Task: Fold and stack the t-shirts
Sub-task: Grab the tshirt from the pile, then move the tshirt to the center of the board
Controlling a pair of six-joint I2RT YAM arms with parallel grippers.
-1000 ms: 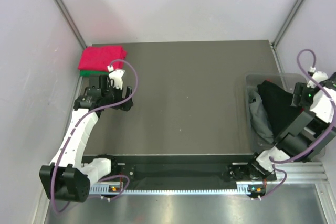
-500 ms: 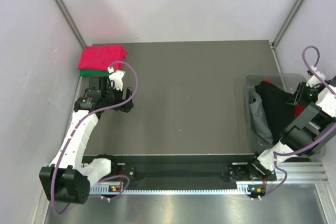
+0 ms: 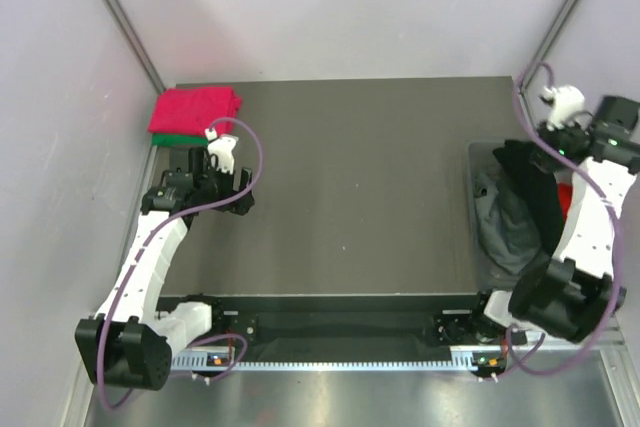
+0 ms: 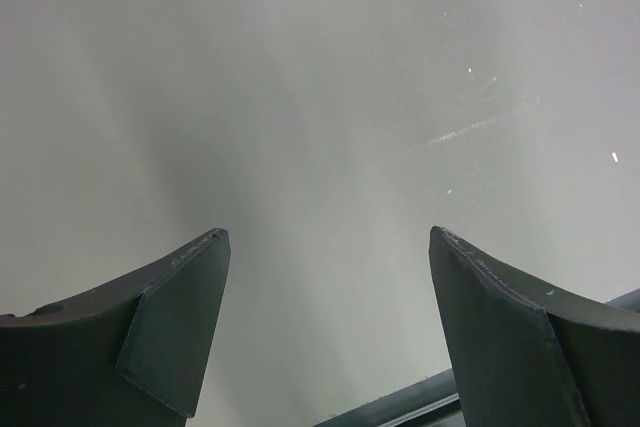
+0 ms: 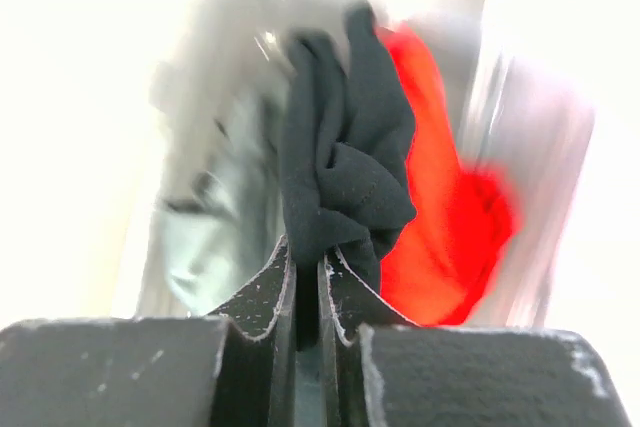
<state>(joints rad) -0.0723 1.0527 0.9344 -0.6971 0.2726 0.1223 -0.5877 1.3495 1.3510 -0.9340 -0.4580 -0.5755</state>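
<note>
Pink-red and green make up the stack so far: the pink-red tee lies folded on the green tee, only a strip of green showing under its near edge, at the far left corner of the tabletop. We judge these two to be finished.

The left end effector hovers just on the near side of that stack. Its jaws stand wide apart with nothing between them, and only bare surface shows in its wrist view.

At the right edge of the tabletop sits the clear plastic bin. The right end effector is clamped on a bunched fold of the black tee. The cloth is pinched between the two fingers and hangs in a crumpled rope over the bin, its lower part trailing down inside. Beside it in the bin we see the grey tee toward the tabletop's middle and the red tee toward the outer wall, both unfolded.

As we read it, two of the five shirts are done and three are left. The black one is only at the pick-up stage. It has yet to clear the bin, be carried to the open middle of the tabletop, be spread flat, folded and placed on the stack. The grey and red shirts then need the same full round, so we put the task somewhat short of halfway.
</note>
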